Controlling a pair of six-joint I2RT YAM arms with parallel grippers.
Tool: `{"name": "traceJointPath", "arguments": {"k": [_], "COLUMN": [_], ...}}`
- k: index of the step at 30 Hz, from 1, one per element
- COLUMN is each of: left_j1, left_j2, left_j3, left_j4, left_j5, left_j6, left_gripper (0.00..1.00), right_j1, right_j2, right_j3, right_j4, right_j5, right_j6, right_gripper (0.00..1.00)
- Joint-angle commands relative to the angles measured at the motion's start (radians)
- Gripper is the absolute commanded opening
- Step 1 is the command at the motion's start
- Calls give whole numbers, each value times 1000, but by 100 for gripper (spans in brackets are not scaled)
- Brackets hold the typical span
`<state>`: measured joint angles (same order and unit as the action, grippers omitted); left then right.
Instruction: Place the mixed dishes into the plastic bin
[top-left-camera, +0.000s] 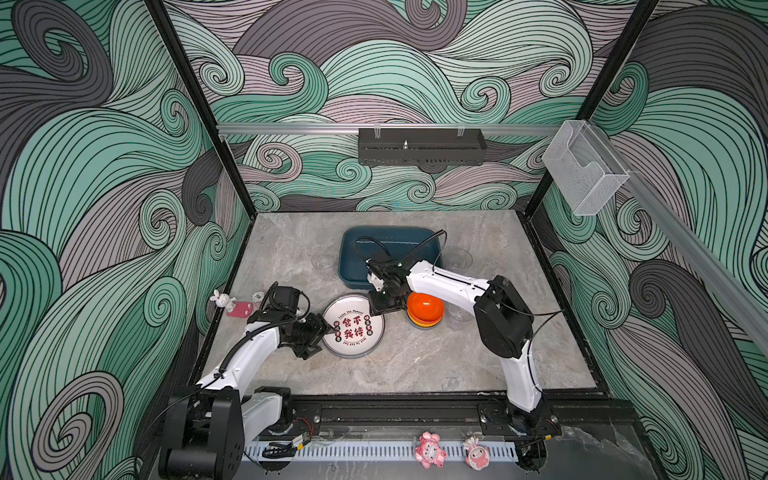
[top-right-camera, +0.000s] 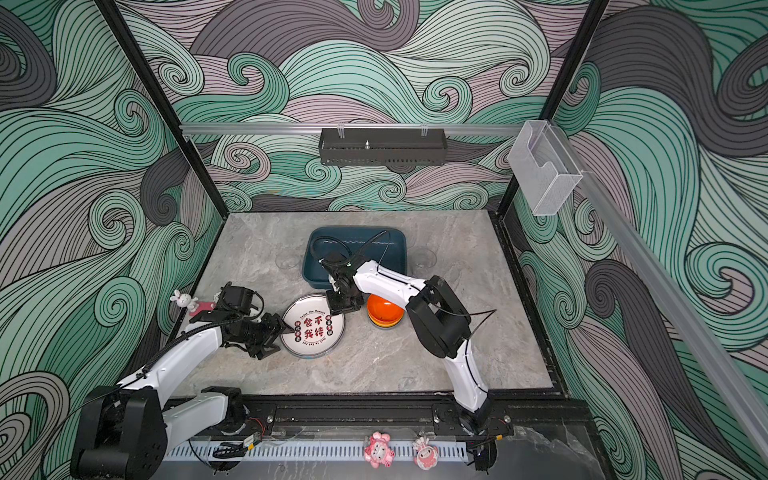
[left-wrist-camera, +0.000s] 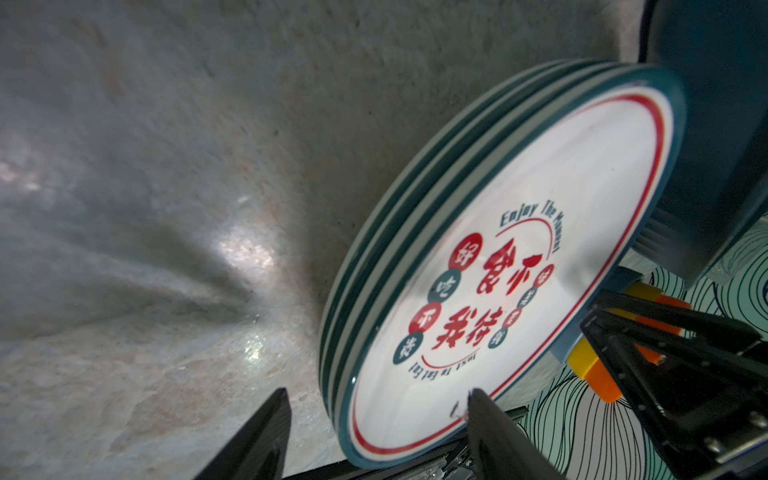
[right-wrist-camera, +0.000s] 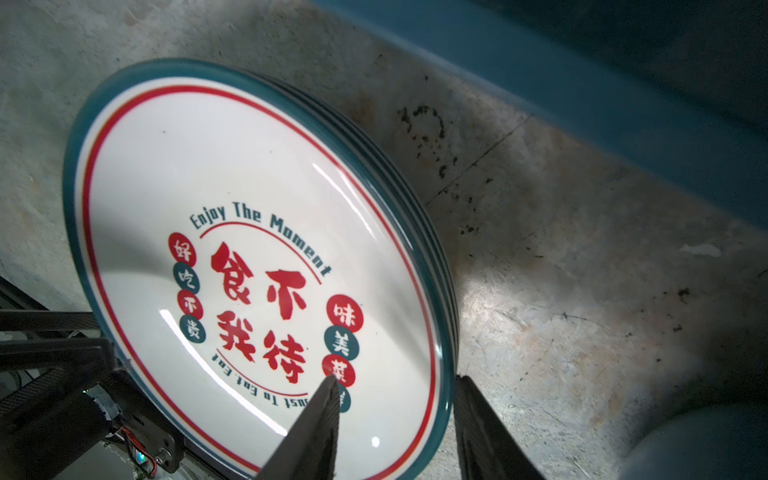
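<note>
The plate stack (top-left-camera: 353, 328) is being straddled at opposite rims by the left tool (left-wrist-camera: 378, 399) and right tool (right-wrist-camera: 395, 380), both parted, empty, seemingly for a joint lift.

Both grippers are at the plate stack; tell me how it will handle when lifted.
Likely heavy: the plate stack shows several rims in the left wrist view. Probably slippery: its glaze shows bright glare streaks. Stiff, but the stacked plates could slide apart if tilted, as their rims look slightly offset.

L end effector (left-wrist-camera: 376, 401), R end effector (right-wrist-camera: 397, 380): agape
</note>
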<state>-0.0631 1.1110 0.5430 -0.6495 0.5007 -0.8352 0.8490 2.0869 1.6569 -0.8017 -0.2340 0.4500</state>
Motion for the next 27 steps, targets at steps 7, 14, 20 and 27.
{"name": "traceJointPath", "arguments": {"k": [7,14,20,27], "left_j1": [-6,-6,-6,-6], "left_j2": [16,15,7,22], "left_j3": [-2,-9,-9,-13], "left_j4": [19,20,19,41], "left_j5": [-5,-5,-5,6], "left_j6": [-7,-7,-7,-12], "left_gripper": [70,70,70,70], "right_j1": [13,18,19,19], "right_j2": [31,35,11,32], "right_j3": [49,50,46,49], "right_j4": [-44,-48,-55,-55], "right_j5": [25,31,86,77], "right_j6": [-17,-21,-26,-27], "right_gripper": [40,42,46,50]}}
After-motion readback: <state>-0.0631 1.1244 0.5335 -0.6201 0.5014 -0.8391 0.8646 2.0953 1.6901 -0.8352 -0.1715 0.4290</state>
